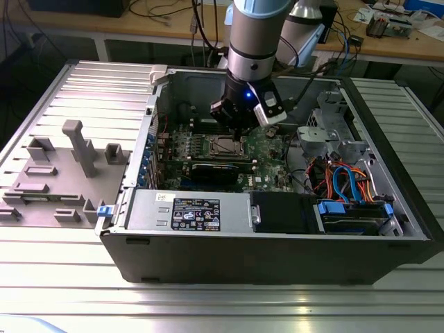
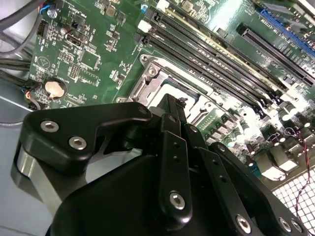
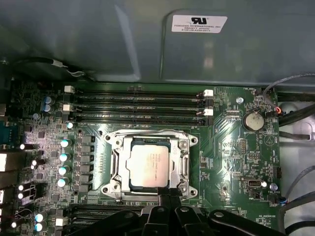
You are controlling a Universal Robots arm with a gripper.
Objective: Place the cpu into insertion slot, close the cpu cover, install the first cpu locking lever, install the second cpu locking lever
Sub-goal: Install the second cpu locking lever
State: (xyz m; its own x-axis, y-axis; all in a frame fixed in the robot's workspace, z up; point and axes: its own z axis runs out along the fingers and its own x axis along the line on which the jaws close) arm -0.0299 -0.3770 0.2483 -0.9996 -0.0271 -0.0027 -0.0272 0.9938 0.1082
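The cpu (image 3: 149, 166), a dull silver square, lies in the insertion slot (image 1: 223, 146) on the green board. The cpu cover (image 3: 118, 162), a thin silvery frame, lies flat around it, and the chip shows through its opening. A thin wire lever (image 3: 147, 132) runs along one edge of the socket; whether it is latched I cannot tell. My gripper (image 3: 165, 195) hovers at the socket's edge opposite that lever. Its black fingers are pressed together with nothing between them. In the second wrist view the gripper (image 2: 173, 101) ends just above the socket frame (image 2: 152, 78). In the exterior view the gripper (image 1: 238, 130) hangs over the socket.
Long memory slots (image 3: 138, 105) run beside the socket, and a coin battery (image 3: 254, 119) sits further out. A black graphics card (image 1: 220, 170) lies in front of the socket. Drive bays with orange and blue cables (image 1: 347, 187) fill the case's right side. A grey fixture (image 1: 62, 173) stands outside the case.
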